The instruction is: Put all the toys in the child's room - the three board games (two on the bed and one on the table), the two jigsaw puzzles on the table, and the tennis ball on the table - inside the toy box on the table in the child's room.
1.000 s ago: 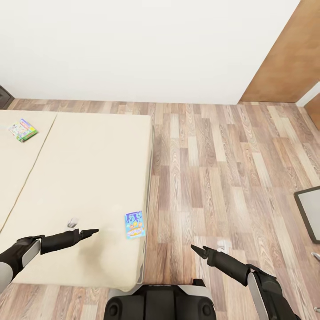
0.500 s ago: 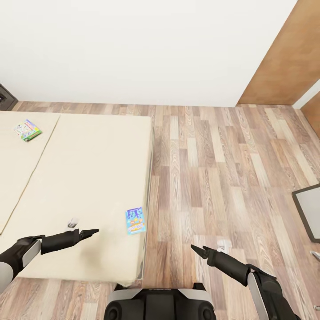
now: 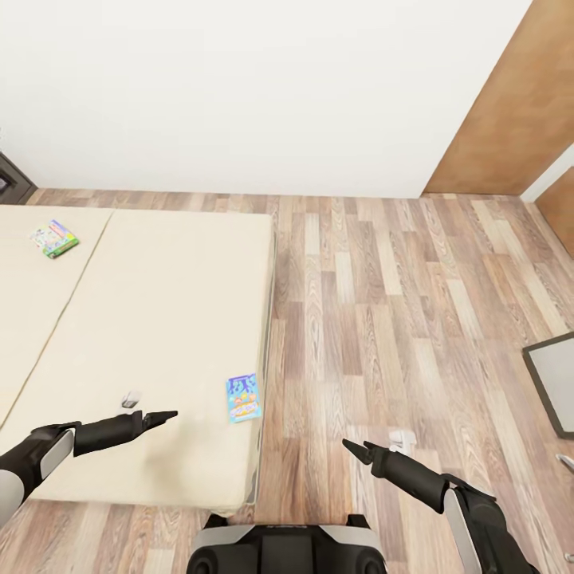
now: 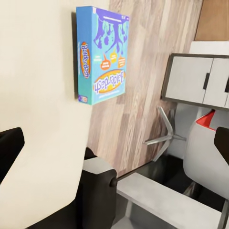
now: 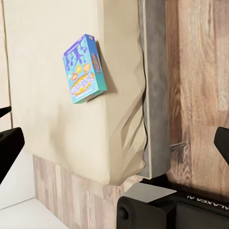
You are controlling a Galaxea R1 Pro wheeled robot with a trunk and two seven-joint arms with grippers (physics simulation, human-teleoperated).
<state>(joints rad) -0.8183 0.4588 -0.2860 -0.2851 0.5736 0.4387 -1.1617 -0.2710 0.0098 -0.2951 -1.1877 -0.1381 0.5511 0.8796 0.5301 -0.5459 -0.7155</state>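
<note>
Jaws of both grippers, left and right, stay open and empty while the bed slid slightly down-frame.

Green-bordered board game — print too small to read; grey-framed panel cut by the head view's edge.

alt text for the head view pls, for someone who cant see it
Seen from above, a beige bed carries two board games: a blue board game near its right edge and a green-bordered board game far left. The left gripper hovers over the mattress; the right gripper hangs over wood-plank floor.
</note>
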